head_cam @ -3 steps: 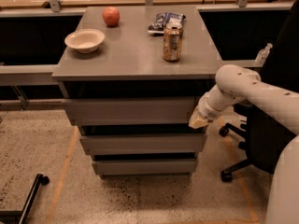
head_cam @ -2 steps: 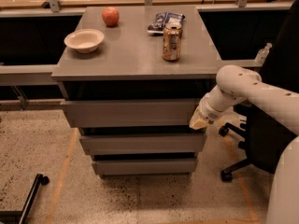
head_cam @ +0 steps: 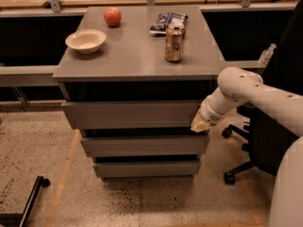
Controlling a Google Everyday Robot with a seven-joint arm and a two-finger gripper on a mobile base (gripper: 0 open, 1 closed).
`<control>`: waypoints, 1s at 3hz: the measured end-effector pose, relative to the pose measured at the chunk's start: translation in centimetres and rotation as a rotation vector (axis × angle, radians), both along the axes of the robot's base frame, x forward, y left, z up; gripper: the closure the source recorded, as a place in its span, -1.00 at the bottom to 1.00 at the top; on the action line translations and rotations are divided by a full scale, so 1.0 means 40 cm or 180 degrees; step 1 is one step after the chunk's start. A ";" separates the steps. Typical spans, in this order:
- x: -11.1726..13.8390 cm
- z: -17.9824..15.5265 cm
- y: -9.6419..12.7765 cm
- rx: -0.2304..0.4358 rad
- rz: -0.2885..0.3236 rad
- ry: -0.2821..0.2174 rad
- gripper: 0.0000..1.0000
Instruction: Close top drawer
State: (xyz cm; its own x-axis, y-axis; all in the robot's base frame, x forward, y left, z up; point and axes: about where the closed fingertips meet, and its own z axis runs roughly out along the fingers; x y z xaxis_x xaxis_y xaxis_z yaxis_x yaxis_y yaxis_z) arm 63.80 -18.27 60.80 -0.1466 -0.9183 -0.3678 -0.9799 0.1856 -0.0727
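My pincer (head_cam: 200, 123) sits at the right corner of the top drawer (head_cam: 132, 115), unmoved this past second. The drawer seems still ajar, the push unfinished. Clenched or released, I cannot tell.

The pincer (head_cam: 200, 123) rests at the right end of the top drawer (head_cam: 132, 115) front

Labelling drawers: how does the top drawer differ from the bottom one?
The top drawer has a wider, taller front than the bottom drawer. The top drawer juts further forward; the bottom drawer sits back. The gripper is at the top drawer's right end, not the bottom drawer's. Both are plain grey.
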 end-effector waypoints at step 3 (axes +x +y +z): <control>-0.003 -0.010 0.006 0.0003 0.0013 0.0022 -1.00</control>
